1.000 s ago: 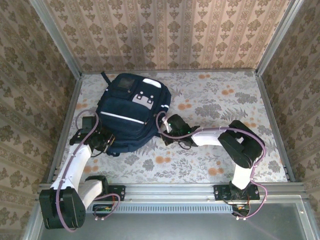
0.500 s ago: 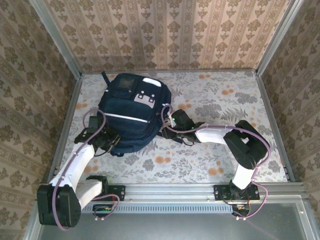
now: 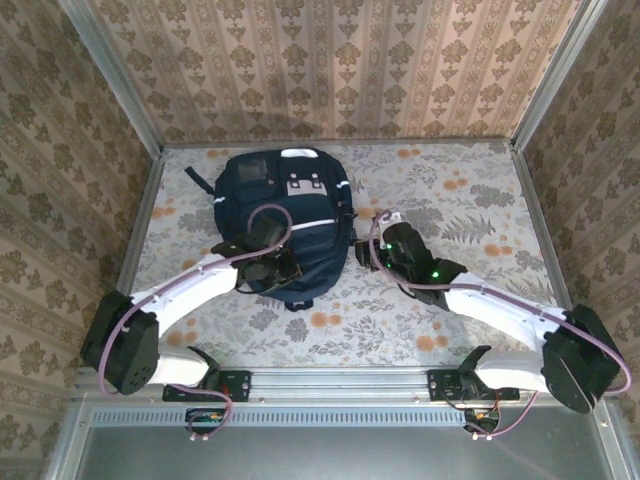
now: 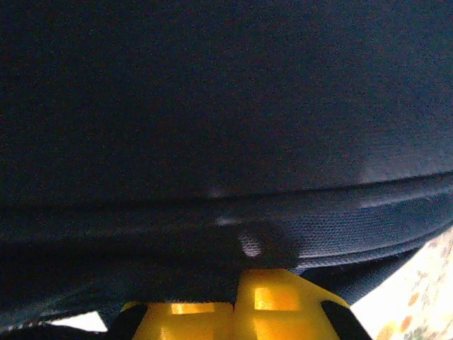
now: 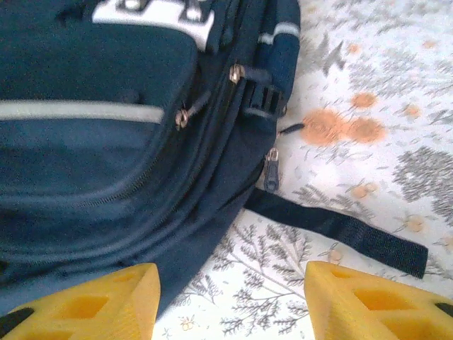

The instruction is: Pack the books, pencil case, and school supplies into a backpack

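while the top view is up: the backpack [image 3: 285,200] lies flat on the far-left part of the table [image 3: 460,190], white patch facing up. the left claw [image 3: 268,270] sits on its near end, and the right claw [image 3: 392,238] is just beside its right edge. left wrist: yellow fingers [image 4: 276,304] squeezed together against dark fabric, can't tell if any is pinched. right wrist: that claw is spread wide, holding nothing, above the floral table next to the backpack's side and a black strap [image 5: 340,230].
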`<state>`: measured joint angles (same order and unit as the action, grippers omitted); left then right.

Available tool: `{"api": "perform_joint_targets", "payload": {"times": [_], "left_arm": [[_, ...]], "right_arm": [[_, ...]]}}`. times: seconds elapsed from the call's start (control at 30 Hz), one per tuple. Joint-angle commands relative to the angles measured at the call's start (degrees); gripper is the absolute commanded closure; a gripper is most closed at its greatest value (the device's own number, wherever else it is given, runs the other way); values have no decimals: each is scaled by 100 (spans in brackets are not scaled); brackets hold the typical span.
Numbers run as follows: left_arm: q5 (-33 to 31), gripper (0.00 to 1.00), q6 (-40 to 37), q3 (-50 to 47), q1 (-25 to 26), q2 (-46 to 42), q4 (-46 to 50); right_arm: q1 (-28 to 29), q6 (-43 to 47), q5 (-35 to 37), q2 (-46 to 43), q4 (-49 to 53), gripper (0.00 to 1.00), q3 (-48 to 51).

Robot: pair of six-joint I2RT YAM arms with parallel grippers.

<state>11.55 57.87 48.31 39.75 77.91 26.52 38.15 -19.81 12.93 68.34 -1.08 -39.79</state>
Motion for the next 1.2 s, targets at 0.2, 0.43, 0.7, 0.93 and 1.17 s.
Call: {"api": "perform_joint_targets", "payload": {"times": [0.2,0.43,0.7,0.93,1.17], "left_arm": [[1349,100,-1093,490,719,259,545],[1401,69,-1404,549,992,197,733],[995,0,-2349,371,837,-716,-56],[-740,0,-2837,396,-597,-1806,-14],[-3267,0,-4897,-546,-1319,-2005,-2597]], "right_arm": [[-130,166,154,-660,-129,42,452],[-167,171,154,-833,-173,37,551],[-169,359,56,-1232,362,0,343],[-184,688,612,-1861,-73,0,416],[-562,1742,1999,-1089,-1446,0,79]]}}
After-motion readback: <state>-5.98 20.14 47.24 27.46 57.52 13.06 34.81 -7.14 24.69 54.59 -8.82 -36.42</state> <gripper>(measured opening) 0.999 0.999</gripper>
